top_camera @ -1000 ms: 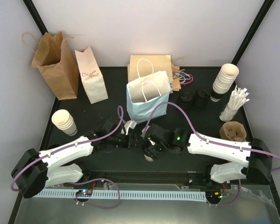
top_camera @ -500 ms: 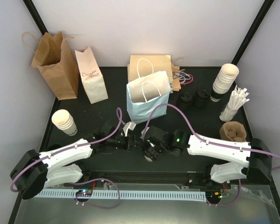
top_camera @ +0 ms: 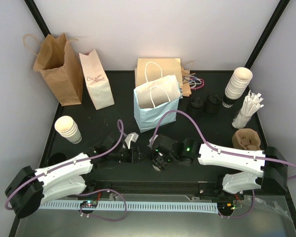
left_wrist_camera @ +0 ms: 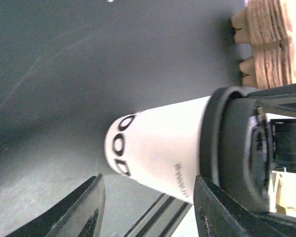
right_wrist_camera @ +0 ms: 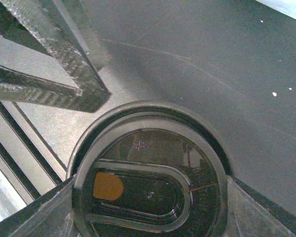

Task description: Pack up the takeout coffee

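The takeout coffee (left_wrist_camera: 158,148) is a cream-white cup with dark print at its base and a black lid (right_wrist_camera: 148,187). It is at the middle front of the black table (top_camera: 212,128), mostly hidden under my right gripper (top_camera: 158,157) in the top view. My right gripper (right_wrist_camera: 150,182) is shut on the lid's rim from above, one finger on each side. My left gripper (top_camera: 137,154) is just left of it, jaws open. In the left wrist view its fingertips (left_wrist_camera: 96,187) straddle the cup's side, one clear of the base and the other close by the lid.
A light blue bag (top_camera: 155,101) stands open just behind the grippers, with a flat kraft bag (top_camera: 160,66) behind it. A brown bag (top_camera: 56,69) and a white bag (top_camera: 96,79) stand at back left. Cup stacks (top_camera: 237,86) (top_camera: 68,129), loose lids (top_camera: 204,104), stirrers (top_camera: 249,108) and cardboard carriers (top_camera: 246,139) line the sides.
My left arm has drawn back toward the near left, its gripper sliding nearer and lower beside the cup. The right gripper has kept its hold and hardly moved.
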